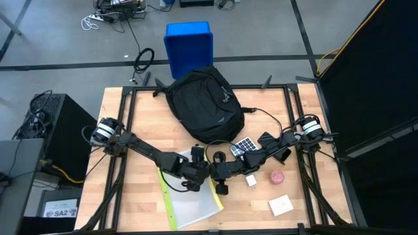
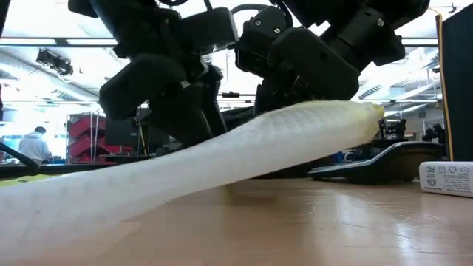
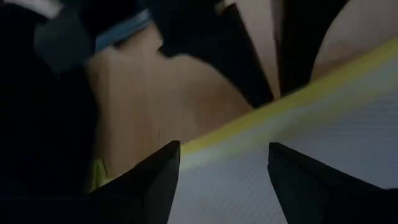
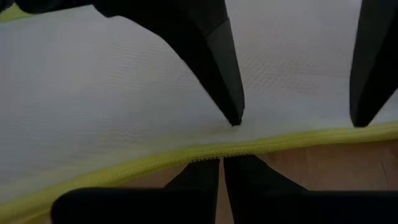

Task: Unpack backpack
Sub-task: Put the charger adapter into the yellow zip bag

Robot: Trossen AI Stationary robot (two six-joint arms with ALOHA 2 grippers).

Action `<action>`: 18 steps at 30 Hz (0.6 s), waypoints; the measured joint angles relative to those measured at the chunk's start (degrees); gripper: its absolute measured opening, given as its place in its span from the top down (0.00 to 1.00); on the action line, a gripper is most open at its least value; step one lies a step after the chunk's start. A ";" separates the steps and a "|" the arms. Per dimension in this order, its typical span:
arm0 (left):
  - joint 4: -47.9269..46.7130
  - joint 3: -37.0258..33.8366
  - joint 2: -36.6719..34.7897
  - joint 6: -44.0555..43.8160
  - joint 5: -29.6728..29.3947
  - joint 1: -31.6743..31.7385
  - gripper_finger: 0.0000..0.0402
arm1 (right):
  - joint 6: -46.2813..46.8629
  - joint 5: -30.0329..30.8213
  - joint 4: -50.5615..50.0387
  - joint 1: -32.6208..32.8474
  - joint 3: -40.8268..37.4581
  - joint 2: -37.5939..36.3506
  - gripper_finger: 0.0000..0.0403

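The black backpack [image 1: 206,104] lies flat at the table's far middle, and no gripper touches it. A white mesh pouch [image 1: 189,202] with a yellow zipper edge lies near the table's near middle. My right gripper [image 4: 221,163] is shut on that edge. In the low view the pouch [image 2: 222,159] slants up from the table to its raised end [image 2: 358,118]. My left gripper [image 3: 224,149] stands open just over the pouch [image 3: 311,137], beside the right gripper. Its fingers [image 4: 221,68] point down at the mesh. My right gripper pinches the pouch's yellow zipper edge [image 4: 205,151] between its two fingers, at their free ends. That end is lifted off the table, and the far end still lies on the wood. My left gripper is open over the mesh; whether its fingertip [image 4: 235,118] touches it I cannot tell.
A small keypad, a white charger block [image 1: 251,179], a pink ball [image 1: 277,176] and a white square pad [image 1: 281,205] lie on the table's right half. A black cable [image 1: 264,114] runs from the backpack. A blue bin [image 1: 189,46] stands beyond the far edge.
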 joint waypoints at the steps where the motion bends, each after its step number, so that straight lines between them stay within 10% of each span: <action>1: 0.40 0.00 -0.02 0.94 0.09 0.00 0.47 | -0.21 0.00 0.21 0.00 0.00 0.00 0.99; 18: 2.64 -0.59 -0.22 5.62 9.09 1.81 0.47 | -2.95 3.91 3.28 0.46 -0.20 0.00 1.00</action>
